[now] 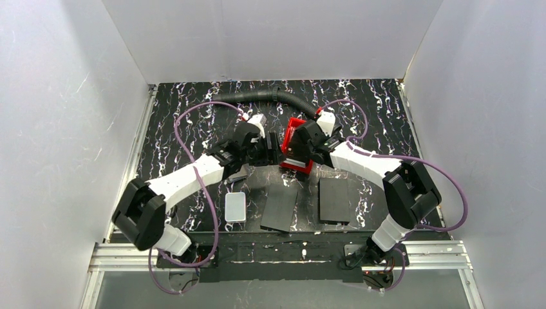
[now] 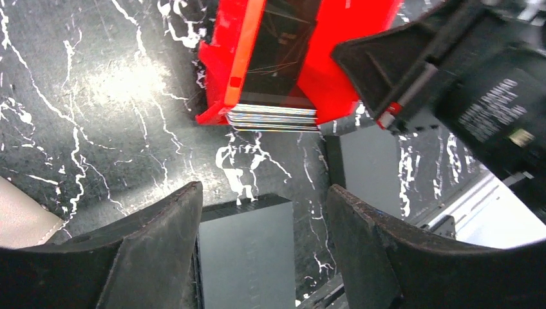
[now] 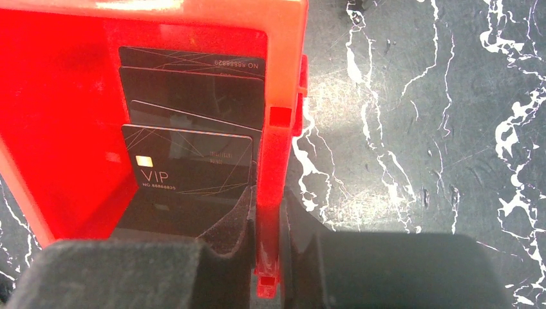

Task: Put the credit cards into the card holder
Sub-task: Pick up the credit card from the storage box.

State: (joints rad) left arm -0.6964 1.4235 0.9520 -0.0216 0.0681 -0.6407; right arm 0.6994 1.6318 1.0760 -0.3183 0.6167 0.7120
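Note:
The credit cards [image 3: 193,154] stand as a fanned stack inside a red plastic tray [image 3: 64,129]; their faces are dark, one marked VIP. In the left wrist view their pale striped edges [image 2: 273,117] show at the tray's [image 2: 335,71] lower end. My right gripper [image 3: 269,199] is shut on the tray's right wall and holds it tilted, also seen in the top view [image 1: 300,149]. My left gripper [image 2: 264,193] is open and empty, just left of the tray [image 1: 297,166] in the top view [image 1: 267,149]. A beige-grey corner [image 2: 19,222] at the left edge may be the card holder; I cannot tell.
Two flat black panels [image 1: 281,207] [image 1: 335,199] lie at the front of the marbled black mat; one lies under my left fingers [image 2: 248,257]. A white rounded box [image 1: 235,207] sits at the front left. A black corrugated hose [image 1: 270,95] runs along the back.

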